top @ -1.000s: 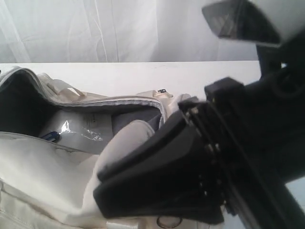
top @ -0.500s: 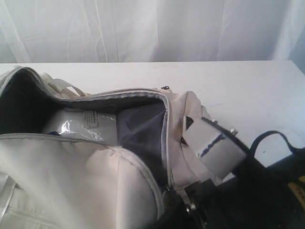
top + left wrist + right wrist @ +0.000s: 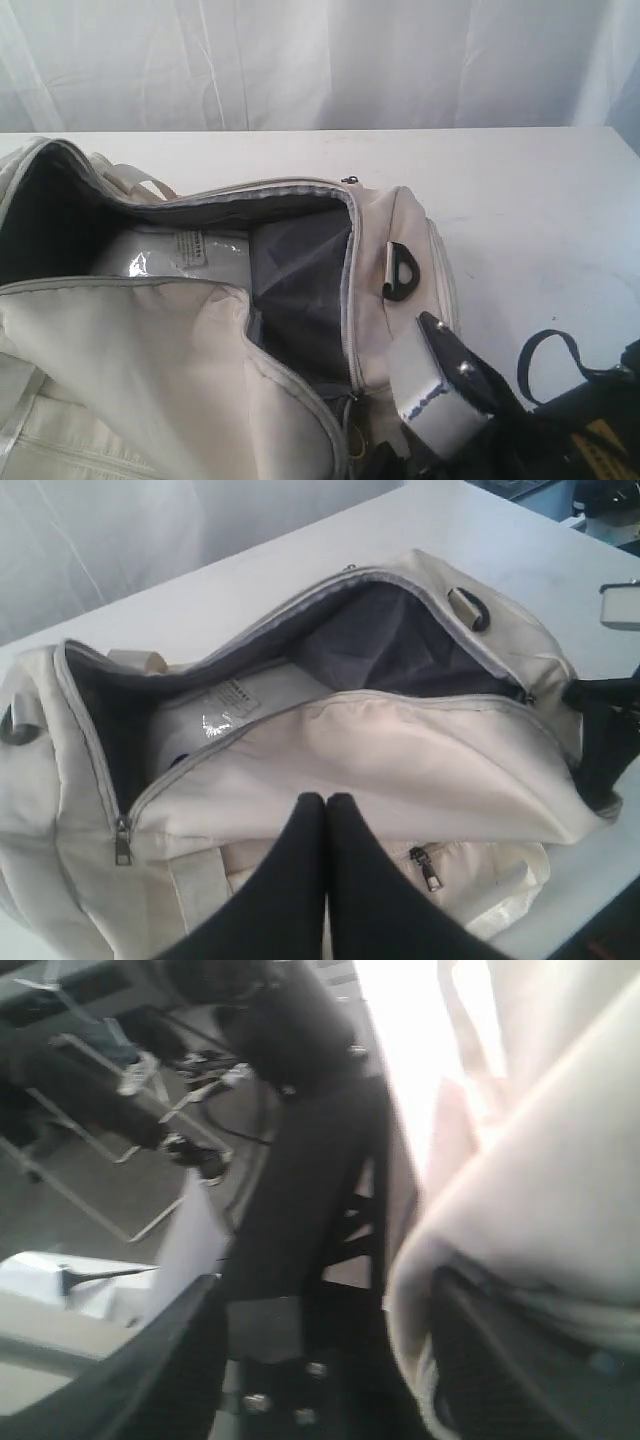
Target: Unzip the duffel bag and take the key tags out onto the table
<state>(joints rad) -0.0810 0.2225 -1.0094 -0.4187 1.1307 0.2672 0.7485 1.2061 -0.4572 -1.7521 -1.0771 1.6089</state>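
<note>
The cream duffel bag [image 3: 130, 370] lies on the white table [image 3: 520, 190] with its main zipper undone and its mouth gaping on grey lining [image 3: 300, 270]. Of the key tags only a small dark blue bit [image 3: 178, 761] peeks past the near flap; the rest is hidden. My left gripper [image 3: 326, 800] is shut with nothing between its fingers, and it hovers over the bag's near side [image 3: 400, 770]. My right gripper [image 3: 445, 400] is low at the bag's right end. In the right wrist view this gripper [image 3: 325, 1295] is open, with bag fabric [image 3: 520, 1200] beside one finger.
A clear plastic packet [image 3: 170, 262] with a printed label lies inside the bag. A black D-ring [image 3: 400, 272] sits on the bag's right end. Zipper pulls [image 3: 122, 842] hang on the near side. A white curtain [image 3: 320, 60] backs the table, whose right edge is near.
My right gripper has opened and drawn back from in front of the exterior camera to the bag's right end, low down. The bag's flap has settled. The left gripper stays shut.
</note>
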